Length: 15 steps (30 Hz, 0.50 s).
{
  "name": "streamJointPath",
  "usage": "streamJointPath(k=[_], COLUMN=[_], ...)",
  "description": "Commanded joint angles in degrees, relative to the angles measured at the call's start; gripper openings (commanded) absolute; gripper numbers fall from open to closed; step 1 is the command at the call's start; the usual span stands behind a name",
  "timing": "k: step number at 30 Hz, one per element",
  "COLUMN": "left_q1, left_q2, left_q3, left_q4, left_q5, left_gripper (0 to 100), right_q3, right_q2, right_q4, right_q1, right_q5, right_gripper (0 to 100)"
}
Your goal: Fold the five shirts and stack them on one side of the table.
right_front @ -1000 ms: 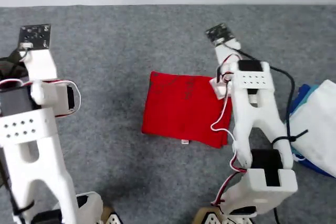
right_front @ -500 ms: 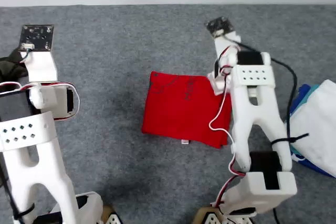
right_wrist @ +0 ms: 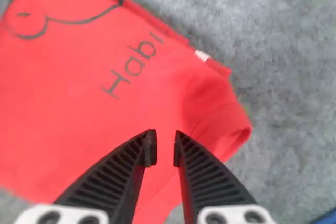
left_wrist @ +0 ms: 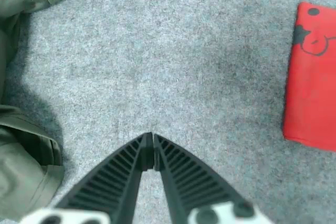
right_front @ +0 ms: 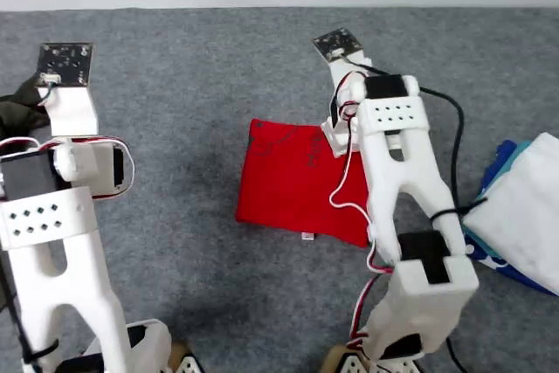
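The table (right_front: pixel 192 85) is covered with grey felt. A folded red shirt (right_front: pixel 297 181) is laid at its middle, a white and blue pile (right_front: pixel 524 207) at one edge, and what seems to be an olive garment (left_wrist: pixel 21 161) at the opposite edge.

A fixed camera looks down over the grey surface (right_front: pixel 192 58); both wrist cameras point down from close by, all sharing the red shirt (right_front: pixel 297 181).

Bright, even light; soft shadows
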Motion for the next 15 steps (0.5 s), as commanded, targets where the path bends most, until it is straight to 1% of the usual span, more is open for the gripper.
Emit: streamJointPath(k=[1,3,8,15], left_q1=[-0.09,-0.18,-0.09,0.00], left_q2=[-1.67,-1.58,-1.23,-1.23], left_q3=[-0.04,-0.04,-0.04,0.57], left_q4=[-1.32,-1.76,-2.73,-4.40], left_q5=[-2.20,-2.55,-2.73,-2.73], left_gripper=[1,1,1,1], right_q3=[-3.78,-3.78,-8.79,-11.78], right_q2=[-0.13,-0.22,0.31,0.40], right_q4=[-2.24,-1.45,5.32,8.66], right_q1=[2.68,2.86,2.15,1.98], right_q5=[-0.62,-0.79,-0.97,-0.97], right_gripper=[7.9,7.9,8.0,8.9])
